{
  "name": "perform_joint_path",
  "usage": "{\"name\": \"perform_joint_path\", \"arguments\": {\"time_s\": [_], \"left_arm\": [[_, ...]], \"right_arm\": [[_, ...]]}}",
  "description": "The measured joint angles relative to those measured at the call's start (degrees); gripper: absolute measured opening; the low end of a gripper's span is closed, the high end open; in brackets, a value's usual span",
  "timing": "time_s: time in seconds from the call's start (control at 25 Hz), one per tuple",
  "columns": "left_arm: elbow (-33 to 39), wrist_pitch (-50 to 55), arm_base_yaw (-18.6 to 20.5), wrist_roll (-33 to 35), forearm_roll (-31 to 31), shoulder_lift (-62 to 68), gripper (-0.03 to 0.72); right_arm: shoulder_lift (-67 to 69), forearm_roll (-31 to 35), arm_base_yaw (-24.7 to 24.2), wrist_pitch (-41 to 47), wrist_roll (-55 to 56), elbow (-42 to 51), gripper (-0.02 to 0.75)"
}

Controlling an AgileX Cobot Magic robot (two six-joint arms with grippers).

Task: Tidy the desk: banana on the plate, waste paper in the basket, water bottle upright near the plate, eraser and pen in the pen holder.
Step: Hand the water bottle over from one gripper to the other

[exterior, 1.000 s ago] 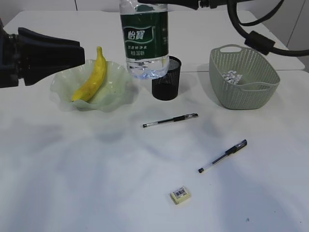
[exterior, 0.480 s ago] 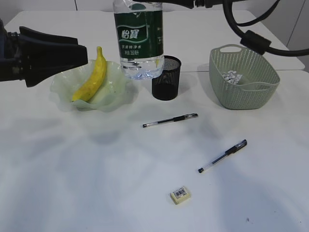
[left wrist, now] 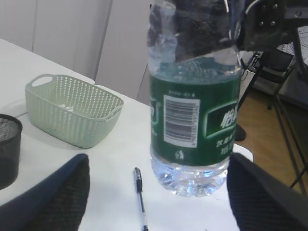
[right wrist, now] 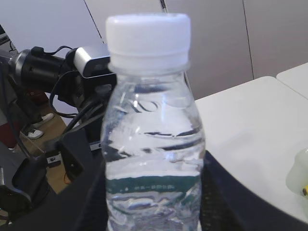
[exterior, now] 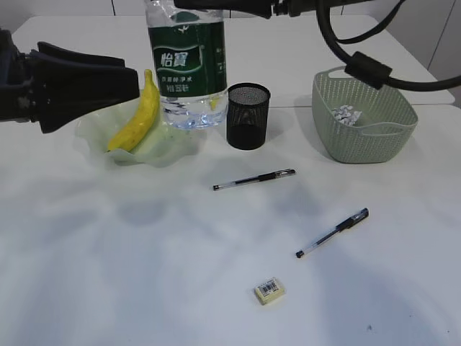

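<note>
My right gripper (exterior: 189, 6) (right wrist: 151, 192) is shut on the water bottle (exterior: 186, 65) (left wrist: 195, 125) (right wrist: 151, 144) and holds it upright in the air, in front of the plate's right side. The banana (exterior: 137, 115) lies on the pale-green plate (exterior: 173, 140). My left gripper (exterior: 133, 81) (left wrist: 159, 202) is open and empty at the plate's left. The black pen holder (exterior: 247, 115) (left wrist: 7, 149) stands right of the plate. The waste paper (exterior: 346, 113) lies in the basket (exterior: 364, 140) (left wrist: 72, 115). Two pens (exterior: 253, 179) (exterior: 333, 233) and the eraser (exterior: 269, 290) lie on the desk (exterior: 108, 252).
One pen also shows in the left wrist view (left wrist: 140, 197), on the desk below the bottle. The basket stands at the far right, near the desk's back edge.
My right gripper has carried the bottle to the left, from in front of the pen holder to the plate's right side. The left gripper edged right.
</note>
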Motion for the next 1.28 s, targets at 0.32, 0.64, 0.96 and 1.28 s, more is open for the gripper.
{"name": "perform_joint_path", "arguments": {"time_s": [0.32,0.64,0.96,1.28], "left_arm": [[0.0,-1.15,-3.69,-1.24,0.0,0.0,0.642],[-3.37,-1.28,-3.91,-3.95,0.0,0.0,0.642],[-4.61,-1.28,-3.91,-6.11,0.0,0.0,0.642],[-4.61,-0.91,-6.11,-7.29,0.0,0.0,0.641]], "right_arm": [[0.0,0.0,0.12,0.0,0.25,0.0,0.358],[0.0,0.0,1.59,0.0,0.9,0.0,0.358],[0.0,0.48,2.05,0.0,0.9,0.0,0.358],[0.0,0.97,3.85,-0.41,0.9,0.0,0.358]]}}
